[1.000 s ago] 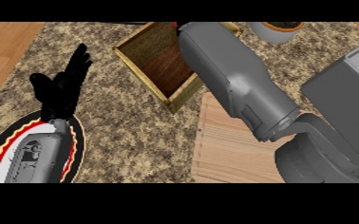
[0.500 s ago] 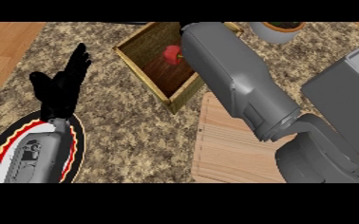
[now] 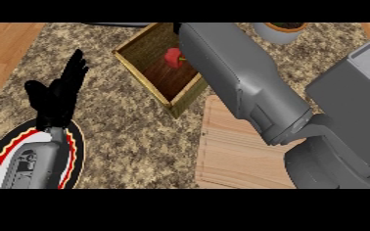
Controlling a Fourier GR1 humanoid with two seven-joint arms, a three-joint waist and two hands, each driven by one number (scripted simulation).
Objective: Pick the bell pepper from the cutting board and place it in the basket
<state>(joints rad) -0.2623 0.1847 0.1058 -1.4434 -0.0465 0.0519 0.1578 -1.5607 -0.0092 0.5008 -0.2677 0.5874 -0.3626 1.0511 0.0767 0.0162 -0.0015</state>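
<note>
There is one red bell pepper (image 3: 173, 57). It sits inside the one wooden basket (image 3: 140, 74), near the top middle of the frame, on the basket's dark floor. A bit of it is hidden behind the big grey right arm (image 3: 239, 78). There is one cutting board (image 3: 231, 151), pale wood, in the lower middle of the frame, just beside the basket's near corner.

The grey right arm comes in from the lower right and goes up across the middle to the top. It covers the right side of the basket and part of the board. I cannot see the right robot hand, so I cannot tell how its fingers are.

The left robot hand (image 3: 57, 95) is black and shows on the left side of the frame. Its fingers are straight and point up, a little spread, and it holds nothing. Its arm is above a round red, white and black plate or mat in the lower left corner.

The counter (image 3: 130, 142) is speckled brown and grey stone. A strip of wood shows along the upper left edge. One grey pot (image 3: 280, 33) with brown inside stands at the top right.
</note>
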